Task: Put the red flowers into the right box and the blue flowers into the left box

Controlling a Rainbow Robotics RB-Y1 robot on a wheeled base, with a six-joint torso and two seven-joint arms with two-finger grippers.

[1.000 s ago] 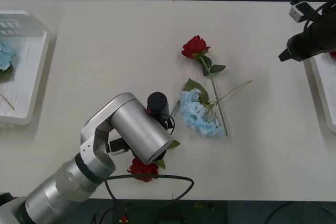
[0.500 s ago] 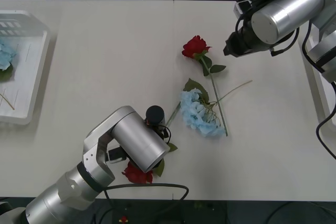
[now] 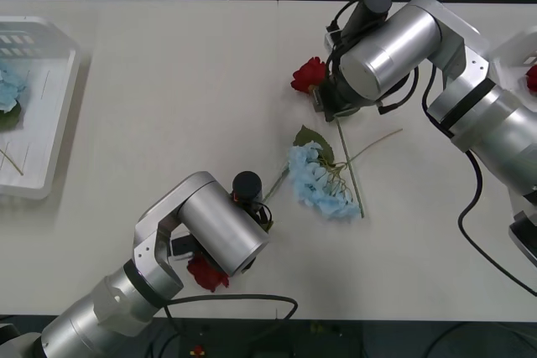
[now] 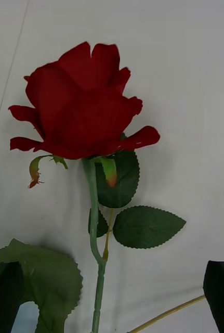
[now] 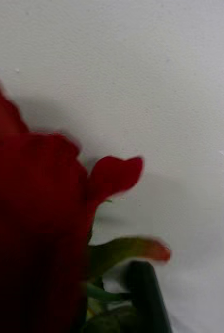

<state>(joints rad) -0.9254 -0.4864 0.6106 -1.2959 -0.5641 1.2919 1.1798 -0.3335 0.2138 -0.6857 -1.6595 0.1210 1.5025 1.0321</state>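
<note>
The right gripper (image 4: pixel 112 302), its black fingers spread wide apart at either side of a green stem, hangs over a red rose (image 3: pixel 309 74) lying at about one o'clock from the table's middle, lined up so the stem runs between the fingers for a pinch just below the leaves. The left gripper (image 5: pixel 117 307) sits low near six o'clock, close against a second red rose (image 3: pixel 204 272) whose head bulges out beneath the wrist; a dark finger (image 5: pixel 145 294) presses by its green base, and it reads as clamped on that stem, though the grip itself is hidden. Between the two arms a blue flower (image 3: pixel 320 180) lies at the centre, its stem crossing the first rose's, which may explain why the right arm reaches high up near the bloom. The left box (image 3: pixel 52 136), at nine o'clock, already cradles a blue cluster (image 3: pixel 8 88); the right box (image 3: pixel 513 49), at three o'clock, shows a red bloom (image 3: pixel 531 78) behind the arm. Both roses on the table belong in that right box.
</note>
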